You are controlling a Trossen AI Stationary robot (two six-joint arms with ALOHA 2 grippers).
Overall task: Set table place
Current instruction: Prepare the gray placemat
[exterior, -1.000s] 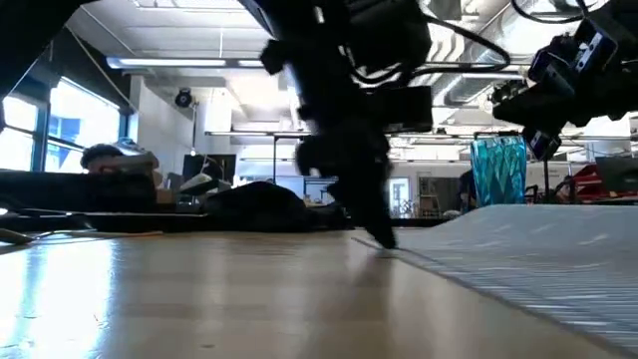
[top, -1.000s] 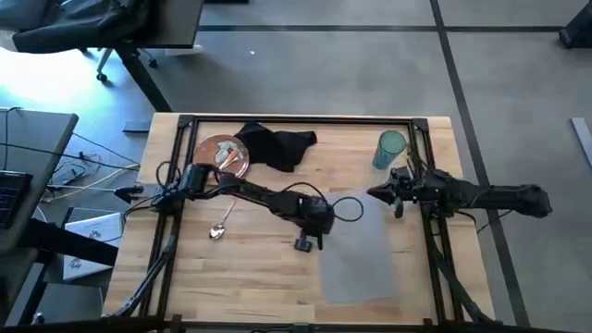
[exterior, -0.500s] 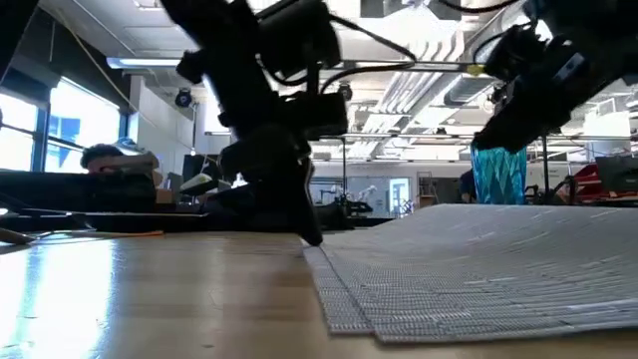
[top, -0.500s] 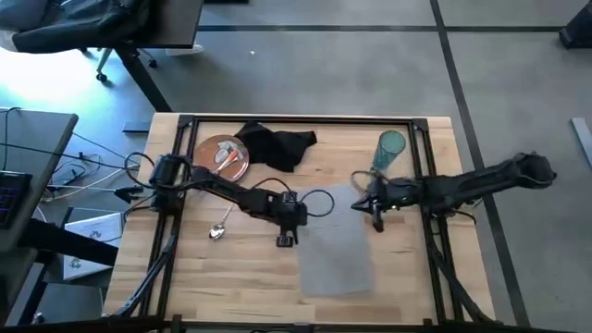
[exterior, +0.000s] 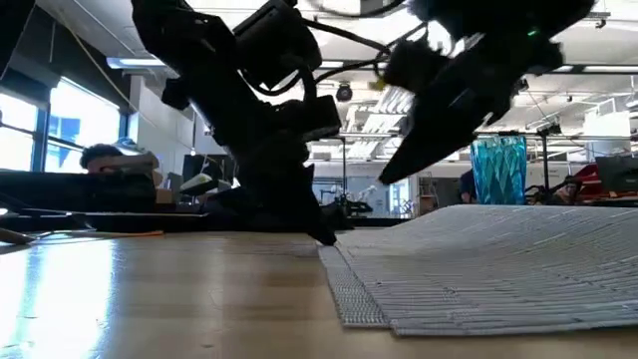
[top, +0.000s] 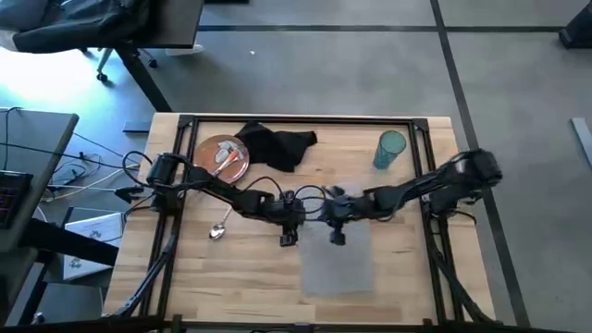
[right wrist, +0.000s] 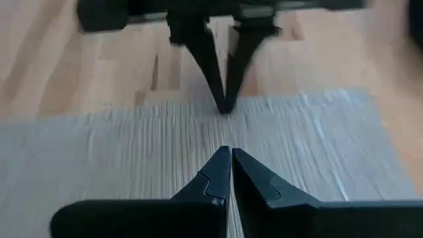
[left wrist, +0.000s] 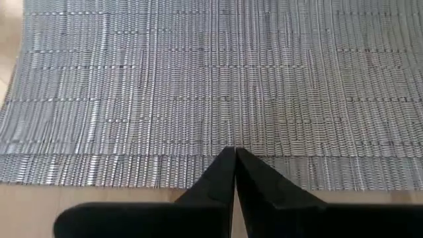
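On the left of the wooden surface (top: 240, 268) sits the orange-brown plate (top: 222, 157), with a silver spoon (top: 219, 228) lying below it. A black napkin (top: 276, 144) is bunched up just beside the plate. The left gripper (top: 288, 238) is at the left edge of the grey placemat (top: 339, 264), and its jaws are pinched tight on that edge. The right gripper (top: 338, 238) is over the mat, facing the left one. Its jaws are closed, with nothing to see between them. The mat is near the middle of the surface, bowed up toward its right side. The teal tumbler (top: 389, 148) stands upright at the back right, well apart from the mat.
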